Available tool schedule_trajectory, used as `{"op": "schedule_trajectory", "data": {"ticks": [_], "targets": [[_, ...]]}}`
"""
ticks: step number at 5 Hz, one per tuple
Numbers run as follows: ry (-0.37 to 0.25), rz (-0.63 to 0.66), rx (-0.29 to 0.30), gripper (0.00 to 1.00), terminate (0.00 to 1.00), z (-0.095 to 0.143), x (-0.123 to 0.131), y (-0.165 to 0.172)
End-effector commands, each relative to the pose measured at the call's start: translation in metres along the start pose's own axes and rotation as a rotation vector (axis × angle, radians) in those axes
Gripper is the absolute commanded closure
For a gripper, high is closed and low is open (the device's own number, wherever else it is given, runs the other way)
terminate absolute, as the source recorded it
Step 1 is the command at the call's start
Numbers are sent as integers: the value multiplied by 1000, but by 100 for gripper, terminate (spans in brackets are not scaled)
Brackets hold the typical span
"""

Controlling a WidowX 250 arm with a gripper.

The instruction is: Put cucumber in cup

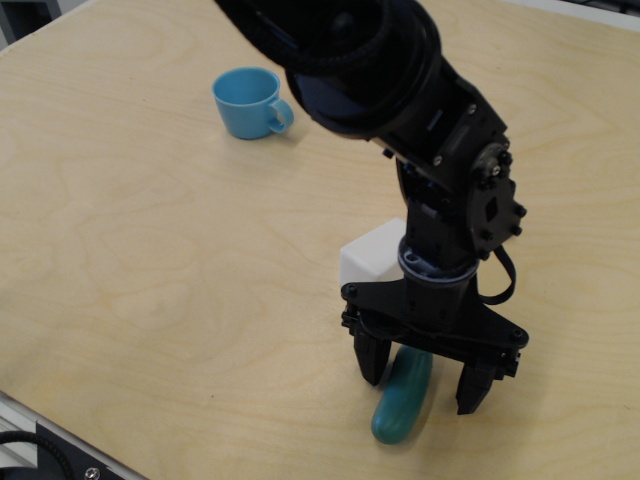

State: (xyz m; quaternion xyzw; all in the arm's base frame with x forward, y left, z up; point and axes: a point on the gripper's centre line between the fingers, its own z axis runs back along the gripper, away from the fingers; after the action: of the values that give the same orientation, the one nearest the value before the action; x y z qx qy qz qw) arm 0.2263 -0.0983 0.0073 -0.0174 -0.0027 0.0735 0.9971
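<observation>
Currently, the scene is set out as follows.

Cup point(247, 101): a small light blue teacup is seen upright near the far left part of the table, its loop handle turned toward the right. Only pale blue inner wall is seen through the mouth; the bottom cannot be made out fully.

Cucumber point(403, 399): the dark teal-green capsule is lying flat on the wood near the front edge, well apart from the cup. Its upper end is covered by the gripper body; its lower rounded end is in plain view.

Gripper point(427, 376): the black pincer is pointed downward with its jaws spread wide, one finger on each side of the cucumber's upper part. The left-hand finger in the picture is seen just beside or touching the cucumber; which of the two cannot be told. The other finger is standing apart from it. Nothing is clamped.

White block point(372, 258): a white boxy object is seen just behind the gripper, partly hidden by the arm.

Surface: a light plywood table point(150, 260) with visible grain is filling nearly the whole view.

Edges: the table's front left edge is seen cutting the lower left corner, with a metal strip and a black cable point(35, 452) below it. The cucumber is lying near the bottom of the view.

Open room: a broad stretch of bare wood is seen between cucumber and cup, crossed only by the arm point(380, 80) from the top.
</observation>
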Motion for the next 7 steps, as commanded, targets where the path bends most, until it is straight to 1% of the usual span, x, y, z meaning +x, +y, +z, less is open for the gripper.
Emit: {"op": "schedule_trajectory", "data": {"ticks": [1, 2, 3, 4, 5, 6, 7], "targets": [[-38, 44, 10, 100, 0, 7, 5, 7], [-77, 65, 19, 100, 0, 29, 10, 13], [-147, 117, 0, 100, 0, 69, 24, 24], [-191, 183, 1, 100, 0, 93, 38, 40], [-219, 284, 18, 100, 0, 106, 62, 68], [-230, 362, 69, 100, 0, 104, 83, 101], [-236, 431, 102, 100, 0, 100, 105, 129]]}}
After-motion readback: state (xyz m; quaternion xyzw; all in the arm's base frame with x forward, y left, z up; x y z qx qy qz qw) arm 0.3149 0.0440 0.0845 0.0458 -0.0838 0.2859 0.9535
